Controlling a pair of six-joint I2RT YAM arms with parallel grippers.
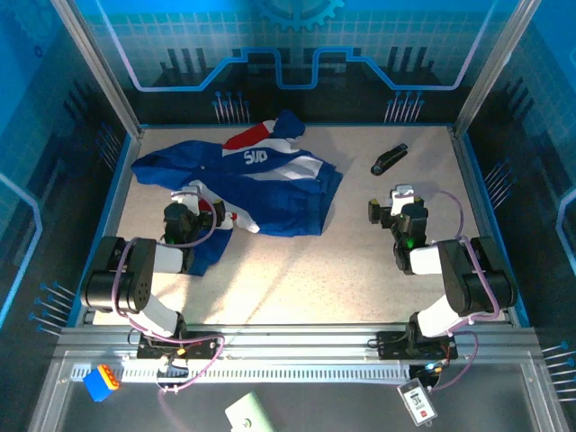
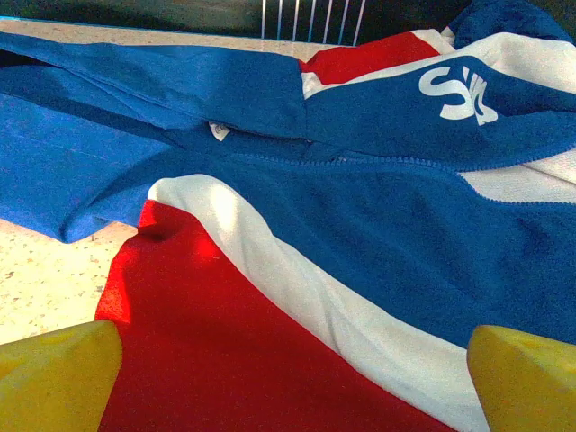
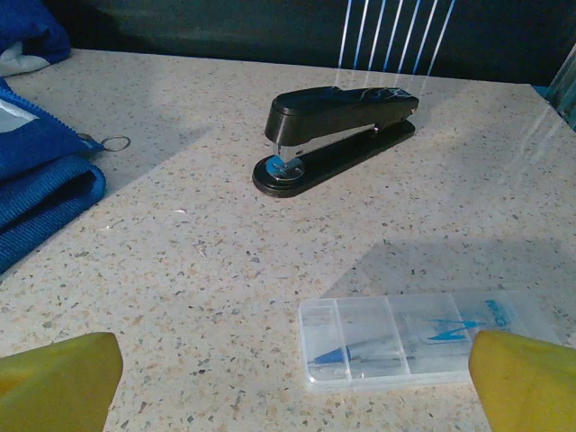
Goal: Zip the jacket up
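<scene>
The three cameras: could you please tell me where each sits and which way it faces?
Top external: above, behind the arms, looking down at the table; both arms show.
Left wrist: on the left pincer, facing the jacket; yellow fingers at the corners.
Right wrist: on the right pincer, facing the stapler; yellow fingers too.
Shared: both wrist views catch the jacket.

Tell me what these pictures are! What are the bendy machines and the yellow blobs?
Those are two robot arms, seen from above in the big picture. Each ends in a gripper, a pinching hand with two fingers. The other two pictures come from small cameras on the wrists; the yellow blobs are fingertips. The left gripper is open over the jacket, blue, red and white, lying rumpled on the table. The right gripper is open too, facing a black stapler and a clear plastic box. Nothing is held.
</scene>
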